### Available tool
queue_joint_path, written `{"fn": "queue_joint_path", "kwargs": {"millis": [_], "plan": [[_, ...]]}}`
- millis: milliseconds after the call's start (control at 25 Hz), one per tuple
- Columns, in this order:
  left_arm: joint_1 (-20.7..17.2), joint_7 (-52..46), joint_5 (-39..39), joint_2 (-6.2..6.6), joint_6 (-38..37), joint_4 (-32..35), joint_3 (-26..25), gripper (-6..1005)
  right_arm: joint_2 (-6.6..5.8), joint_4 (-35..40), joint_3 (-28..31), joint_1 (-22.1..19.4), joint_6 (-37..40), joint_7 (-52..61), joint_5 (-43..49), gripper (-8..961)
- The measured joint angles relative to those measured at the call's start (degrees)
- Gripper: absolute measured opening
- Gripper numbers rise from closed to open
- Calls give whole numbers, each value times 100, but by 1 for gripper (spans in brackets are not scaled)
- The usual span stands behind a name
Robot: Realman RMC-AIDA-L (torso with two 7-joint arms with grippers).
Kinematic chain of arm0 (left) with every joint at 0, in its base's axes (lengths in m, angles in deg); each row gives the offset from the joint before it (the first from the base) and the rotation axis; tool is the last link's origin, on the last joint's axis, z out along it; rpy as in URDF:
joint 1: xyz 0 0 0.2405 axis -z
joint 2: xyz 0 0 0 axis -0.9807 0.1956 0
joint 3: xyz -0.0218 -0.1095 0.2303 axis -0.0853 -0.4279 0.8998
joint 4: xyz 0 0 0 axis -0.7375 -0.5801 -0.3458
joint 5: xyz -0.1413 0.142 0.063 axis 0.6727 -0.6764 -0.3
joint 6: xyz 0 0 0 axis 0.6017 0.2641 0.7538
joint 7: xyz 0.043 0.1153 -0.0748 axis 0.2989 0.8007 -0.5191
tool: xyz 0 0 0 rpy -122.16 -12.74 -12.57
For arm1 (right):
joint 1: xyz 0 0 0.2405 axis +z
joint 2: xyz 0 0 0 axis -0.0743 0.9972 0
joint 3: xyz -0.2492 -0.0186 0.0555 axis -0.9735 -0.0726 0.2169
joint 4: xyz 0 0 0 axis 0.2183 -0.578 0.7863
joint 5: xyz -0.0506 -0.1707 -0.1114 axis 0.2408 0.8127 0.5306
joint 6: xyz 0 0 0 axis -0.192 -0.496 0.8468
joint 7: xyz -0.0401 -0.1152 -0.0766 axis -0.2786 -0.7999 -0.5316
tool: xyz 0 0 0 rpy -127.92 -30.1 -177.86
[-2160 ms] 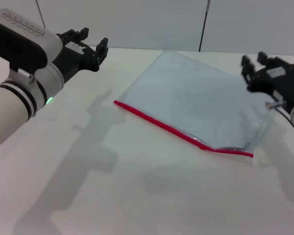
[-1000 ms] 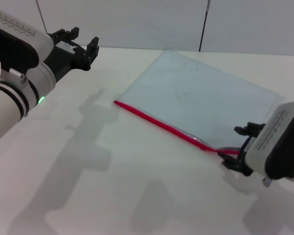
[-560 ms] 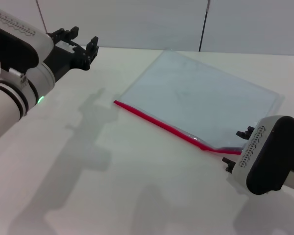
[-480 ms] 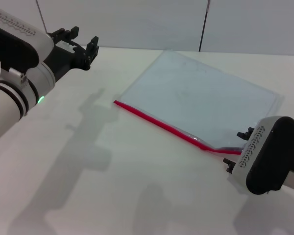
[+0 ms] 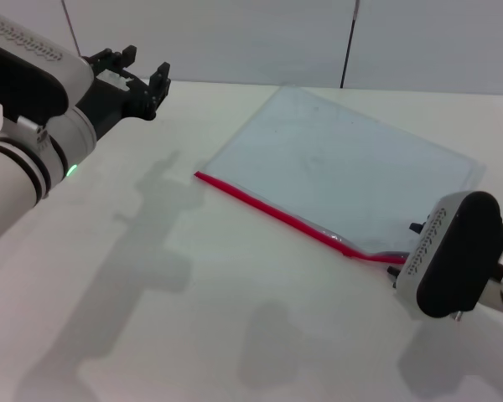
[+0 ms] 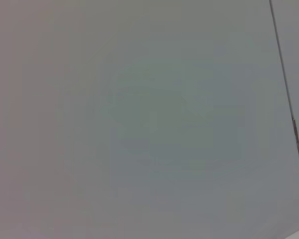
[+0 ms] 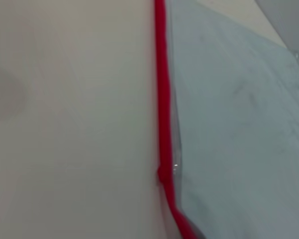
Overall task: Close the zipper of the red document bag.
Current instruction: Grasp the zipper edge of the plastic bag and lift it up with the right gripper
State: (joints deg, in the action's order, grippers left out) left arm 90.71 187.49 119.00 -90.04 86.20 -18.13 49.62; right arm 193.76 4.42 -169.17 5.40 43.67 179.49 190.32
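The red document bag [image 5: 344, 176] lies flat on the white bench [image 5: 193, 318], toward the far right corner. Its zipper [image 5: 293, 219] runs diagonally along the long edge nearest the robot, from mid-bench toward the right edge. The right claw [image 5: 412, 243] sits at the zipper's right end, largely hidden behind its own wrist, but it is open and grips nothing. From there the red strip stretches away leftward, the likely line of pull. The left claw [image 5: 142, 84], fingers spread, hangs idle above the far left corner, well apart.
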Motion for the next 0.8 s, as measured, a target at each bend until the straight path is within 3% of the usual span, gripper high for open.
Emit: {"fn": "queue_joint_path", "kwargs": {"millis": [800], "plan": [[5, 0, 0, -8, 2, 0, 0, 492, 8, -430, 264, 401, 38, 76, 1, 699]]}}
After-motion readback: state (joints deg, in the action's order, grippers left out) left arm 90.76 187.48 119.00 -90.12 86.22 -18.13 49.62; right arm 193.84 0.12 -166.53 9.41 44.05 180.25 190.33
